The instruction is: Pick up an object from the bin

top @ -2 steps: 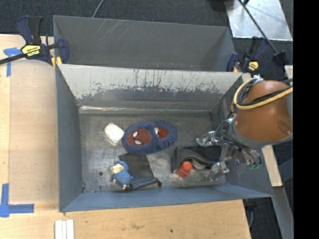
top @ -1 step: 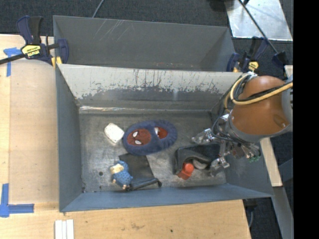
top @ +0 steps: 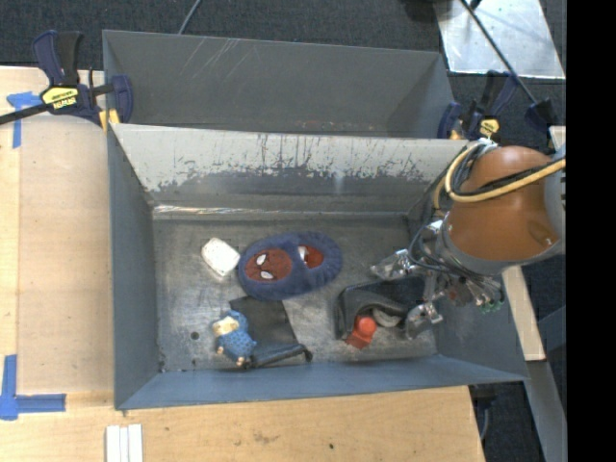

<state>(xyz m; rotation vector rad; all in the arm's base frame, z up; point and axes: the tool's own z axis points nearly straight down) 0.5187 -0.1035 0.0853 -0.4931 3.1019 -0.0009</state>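
Showing the end effector (top: pixel 409 292) low in the right end of the grey metal bin (top: pixel 279 176), beneath the orange wrist cover (top: pixel 500 215) of the arm reaching in from the right; impossible to tell whether apart, together or clamped on anything. Nearest to it, just to its left and partly under it on the bin floor: a black curved object (top: pixel 371 301), close to the near wall, with a small red piece (top: pixel 364 331) at its lower edge; impossible to tell whether touched by the end effector or merely overhung. Farther left, about the middle of the floor and apart from the black curved object: a blue slipper (top: pixel 289 263), oval, lying flat, bearing two red mask faces on its upper side. Just beside the slipper's left end: a white block (top: pixel 219 256), small and rounded at the corners. Below the slipper, toward the near wall: a black flat sheet (top: pixel 265 320), with a small figure (top: pixel 231 335) in blue and yellow at its left edge and a dark rod (top: pixel 281 356) lying along its lower right, next to the near wall. Well apart from the end effector: sheet, figure, rod and white block alike.
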